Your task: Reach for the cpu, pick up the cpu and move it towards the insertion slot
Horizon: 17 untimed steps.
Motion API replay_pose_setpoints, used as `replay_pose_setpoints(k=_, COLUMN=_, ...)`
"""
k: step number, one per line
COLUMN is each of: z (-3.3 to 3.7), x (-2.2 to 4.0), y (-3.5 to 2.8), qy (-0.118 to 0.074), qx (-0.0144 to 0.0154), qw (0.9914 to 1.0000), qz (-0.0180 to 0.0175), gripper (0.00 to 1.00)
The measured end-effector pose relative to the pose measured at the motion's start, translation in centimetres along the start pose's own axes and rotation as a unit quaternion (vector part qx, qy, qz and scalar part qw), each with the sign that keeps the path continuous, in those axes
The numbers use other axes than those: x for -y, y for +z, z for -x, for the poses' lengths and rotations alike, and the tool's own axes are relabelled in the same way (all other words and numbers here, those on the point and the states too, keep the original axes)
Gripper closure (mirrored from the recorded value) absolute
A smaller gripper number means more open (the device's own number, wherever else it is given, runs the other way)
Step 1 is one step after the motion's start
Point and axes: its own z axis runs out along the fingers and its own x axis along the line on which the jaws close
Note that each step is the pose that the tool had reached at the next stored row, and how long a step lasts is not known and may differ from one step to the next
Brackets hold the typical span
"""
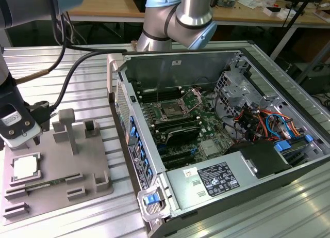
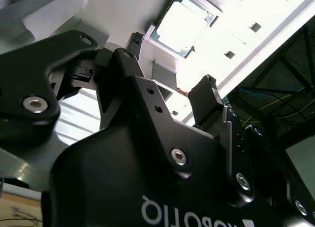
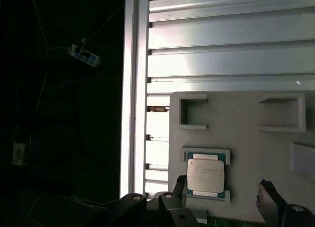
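Fingers (image 2: 207,101) are spread, nothing gripped. cpu (image 3: 205,175) is seated flat in a tray (image 3: 246,138) recess just beneath, nearer one finger. Risk: uneven closing, so chip is tipped, wedged against recess wall, or missed.

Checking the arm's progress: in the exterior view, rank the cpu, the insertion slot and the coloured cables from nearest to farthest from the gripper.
1. cpu, on the grey tray, close under the gripper.
2. insertion slot, inside the computer case.
3. coloured cables, far at the exterior view's right.
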Motion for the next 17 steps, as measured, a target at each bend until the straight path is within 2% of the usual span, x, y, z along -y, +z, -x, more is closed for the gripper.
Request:
replay_pose_setpoints(k=3, z=0.00, x=0.02, y=0.43, qy=0.000, qx=-0.0001, qw=1.00000, qz=0.0000, gripper=0.34)
replay_pose_setpoints(k=17, z=-0.02, x=0.04, y=0.45, qy=0.000, qx=0.0000, qw=1.00000, qz=0.0016, gripper=0.34)
